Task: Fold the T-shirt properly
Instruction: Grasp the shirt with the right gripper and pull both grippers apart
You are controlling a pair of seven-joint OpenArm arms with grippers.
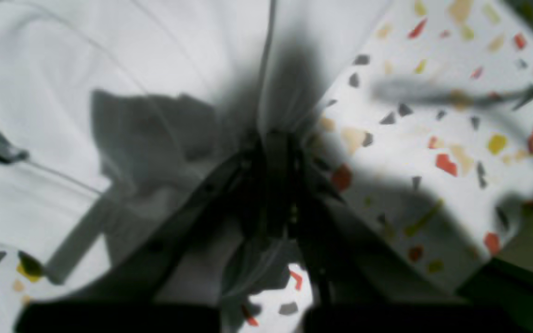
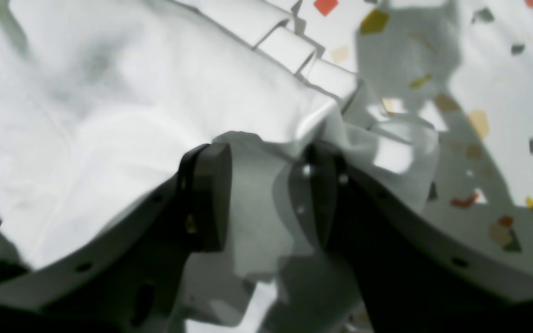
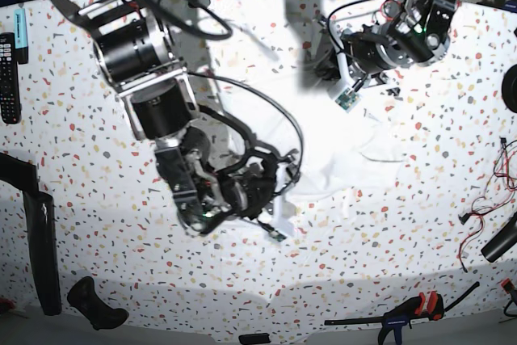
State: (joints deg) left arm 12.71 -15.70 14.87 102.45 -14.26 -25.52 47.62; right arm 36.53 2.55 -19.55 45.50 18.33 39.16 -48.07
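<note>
The white T-shirt (image 3: 323,147) lies spread and wrinkled across the middle of the speckled table (image 3: 420,224). In the left wrist view my left gripper (image 1: 276,138) is shut on a gathered pinch of the T-shirt (image 1: 132,55), and the cloth fans upward from the fingertips. In the right wrist view my right gripper (image 2: 264,185) stands open at an edge of the T-shirt (image 2: 109,101), with a fold of cloth lying between its dark fingers (image 2: 206,194). In the base view the right gripper (image 3: 277,189) is at the shirt's near-left edge, and the left arm (image 3: 388,42) reaches in at the far right.
A remote control (image 3: 7,78) lies at the table's left edge. A black bar (image 3: 40,252) and a black handle (image 3: 97,305) sit at the front left. A clamp (image 3: 408,313) lies at the front right, loose wires (image 3: 485,208) at the right. The table's edge (image 1: 502,273) is near the left gripper.
</note>
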